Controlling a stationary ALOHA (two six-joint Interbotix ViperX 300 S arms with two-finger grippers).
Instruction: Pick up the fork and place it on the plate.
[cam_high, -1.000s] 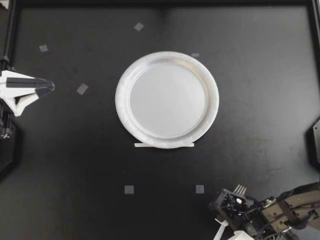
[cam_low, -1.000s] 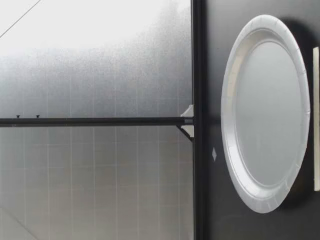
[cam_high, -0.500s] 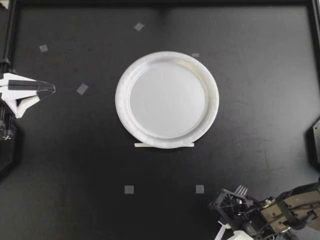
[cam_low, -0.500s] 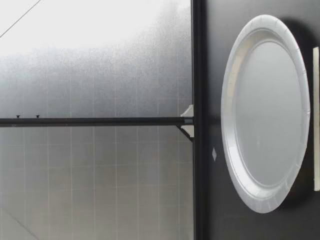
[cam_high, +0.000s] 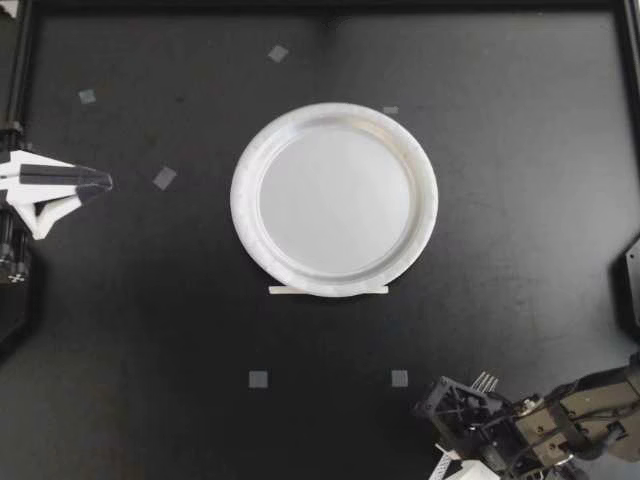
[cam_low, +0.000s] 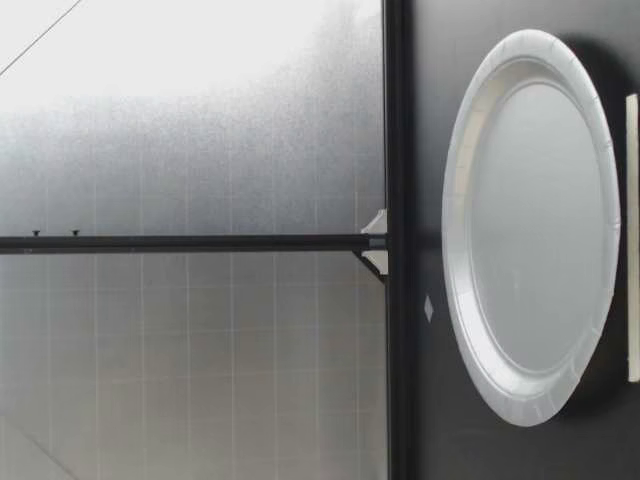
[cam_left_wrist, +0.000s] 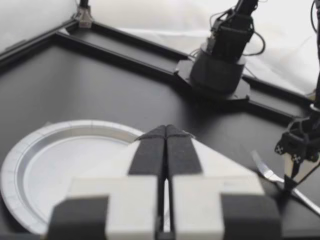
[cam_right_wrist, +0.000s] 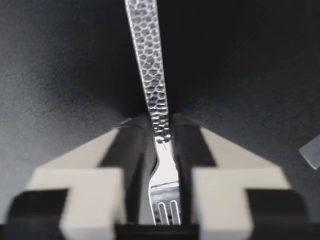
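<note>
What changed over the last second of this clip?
Very little. My right gripper, jaws closing on the fork, shifted only slightly, and the fork's tines nudged sideways with it. My left gripper, shut, barely moved. The plate stayed where it was, with nothing on it.

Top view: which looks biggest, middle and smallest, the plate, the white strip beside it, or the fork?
1. plate, by far the largest
2. white strip, long but thin
3. fork, smallest as seen; only its tines and part of its handle show, so its full size cannot be judged here
</note>
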